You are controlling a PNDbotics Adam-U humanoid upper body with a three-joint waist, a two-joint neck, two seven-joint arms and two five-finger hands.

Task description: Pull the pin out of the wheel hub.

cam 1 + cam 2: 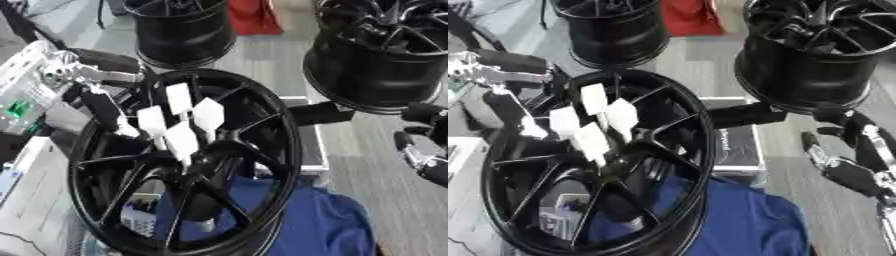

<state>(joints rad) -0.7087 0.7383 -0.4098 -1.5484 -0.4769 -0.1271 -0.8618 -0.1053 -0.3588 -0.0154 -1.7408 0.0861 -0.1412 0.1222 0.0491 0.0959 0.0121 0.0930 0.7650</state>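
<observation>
Wheel hub: large black spoked metal wheel hub [188, 165], centre-left of frame, over a blue cloth [306, 220].
Pins: four white flat-headed pins [182, 125] standing at its centre.
Left hand [105, 107]: upper left, fingers extended, hovering above the hub's spokes beside the pins.
Right hand [846, 160]: right edge, fingers relaxed, holding nothing.

Black wheel hub [184, 165] carries white pins [179, 122], over blue cloth [306, 220]; red cloth [254, 17] behind.

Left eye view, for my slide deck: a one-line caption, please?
Robot's left hand reaches toward white pins standing in a black wheel hub; right hand idles.
</observation>
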